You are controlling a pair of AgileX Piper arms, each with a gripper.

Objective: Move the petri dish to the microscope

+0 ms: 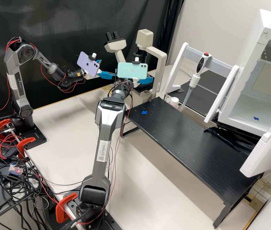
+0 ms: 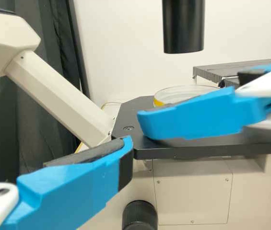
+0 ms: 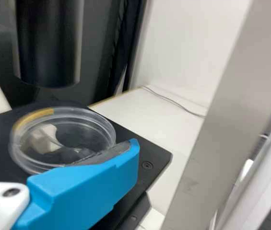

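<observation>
I have both grippers at the microscope (image 1: 161, 75), facing its stage from different sides. My left gripper (image 1: 107, 68) is spread with nothing between its fingers. From it, the black stage (image 2: 207, 149) is just ahead, with the slanted eyepiece tube (image 2: 61, 93) over to one side and a focus knob (image 2: 140, 215) lower down.

My right gripper (image 1: 142, 81) also stands spread, low over the stage. The petri dish (image 3: 63, 139) lies flat on the stage directly in front of it, under the black cylinder (image 3: 48, 43) of the microscope. I see one blue finger (image 3: 85, 191) with its dark pad right at the dish's rim; whether they touch I can't tell. The dish is clear, with a yellow mark on the rim on the side away from that finger. From my left gripper, the dish is past the nearer finger of the right one.

Each wrist carries a phone close behind its gripper: a purple one (image 1: 88, 64) on the left arm, a mint green one (image 1: 132, 70) on the right. Well off to the side of the right gripper I have the black counter (image 1: 189, 147) with a blue cross (image 1: 144, 112) on it. Beyond that counter are a pipette (image 1: 194, 80) on a stand, a white-capped bottle (image 1: 174, 101) and, farther out, a white cabinet (image 1: 237, 111) standing open.
</observation>
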